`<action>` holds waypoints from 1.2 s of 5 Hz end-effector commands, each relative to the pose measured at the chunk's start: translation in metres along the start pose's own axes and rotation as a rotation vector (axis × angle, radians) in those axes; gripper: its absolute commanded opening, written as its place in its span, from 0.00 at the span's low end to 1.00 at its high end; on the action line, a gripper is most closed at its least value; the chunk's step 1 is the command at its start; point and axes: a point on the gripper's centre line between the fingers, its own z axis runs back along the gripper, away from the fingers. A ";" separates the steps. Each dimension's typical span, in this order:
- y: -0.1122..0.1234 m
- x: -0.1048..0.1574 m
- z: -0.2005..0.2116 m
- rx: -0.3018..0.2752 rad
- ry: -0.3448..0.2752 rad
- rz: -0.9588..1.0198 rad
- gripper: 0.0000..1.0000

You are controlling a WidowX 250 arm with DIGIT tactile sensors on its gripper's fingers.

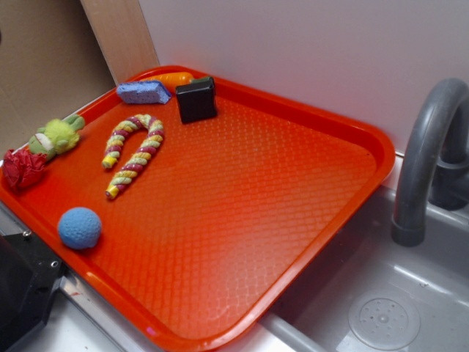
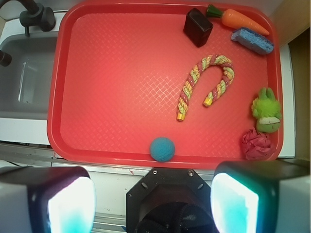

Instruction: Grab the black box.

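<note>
Gripper [image 2: 153, 201] high over the near edge, jaws spread wide and empty, blue ball [image 2: 162, 148] — near rim of the red tray [image 2: 97, 73], black box [image 2: 198, 27] at the far edge, carrot [image 2: 238, 19] just beside it — blue sponge [image 2: 252, 41] rightmost.

At the bottom of the wrist view, the end effector [image 2: 153, 199] shows two broad fingers, one in each lower corner. Each finger [image 2: 46, 201] has a dark casing with rounded edges and an inner pad that glows pale white with a cyan tint at its lower part. Between them sits a black octagonal mount [image 2: 167, 201] with two small silver screws near its top edge. In the exterior view, a black angular robot part [image 1: 22, 293] with a small screw fills the lower left corner.
</note>
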 end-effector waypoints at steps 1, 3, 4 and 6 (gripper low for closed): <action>0.000 0.000 0.000 0.000 0.000 0.000 1.00; 0.035 0.076 -0.054 0.047 0.008 0.016 1.00; 0.051 0.102 -0.061 0.064 -0.011 0.041 1.00; 0.075 0.152 -0.066 0.126 -0.085 0.145 1.00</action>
